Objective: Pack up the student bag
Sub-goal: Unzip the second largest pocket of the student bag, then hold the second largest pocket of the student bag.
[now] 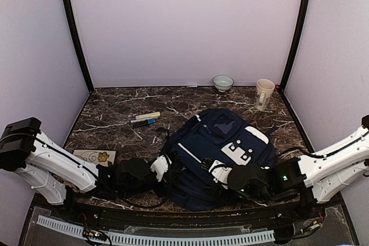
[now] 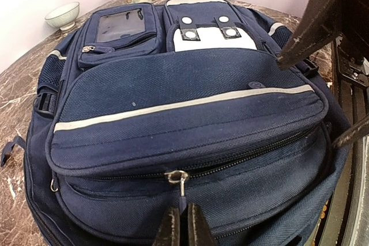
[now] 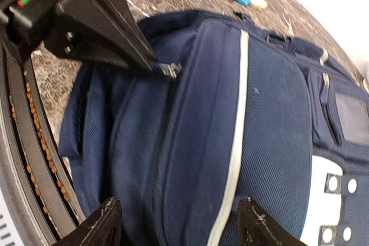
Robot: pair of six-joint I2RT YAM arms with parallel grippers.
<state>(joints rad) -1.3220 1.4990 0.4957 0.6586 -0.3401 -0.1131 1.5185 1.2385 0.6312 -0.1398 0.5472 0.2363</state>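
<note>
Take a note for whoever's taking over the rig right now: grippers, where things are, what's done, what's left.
Left gripper: shut on the zip pull of the bag's near pocket.
Right gripper: open over the bag's near end, holding nothing.
Bag lies flat mid-table; pens and card lie on the table to its left.
Done: pull gripped.
Left: open the zip and pack the items; nothing looks packed yet.

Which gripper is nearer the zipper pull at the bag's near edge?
Left. The left gripper is pinched shut on the zipper pull; the right gripper hangs open over the bag, apart from the pull.
</note>
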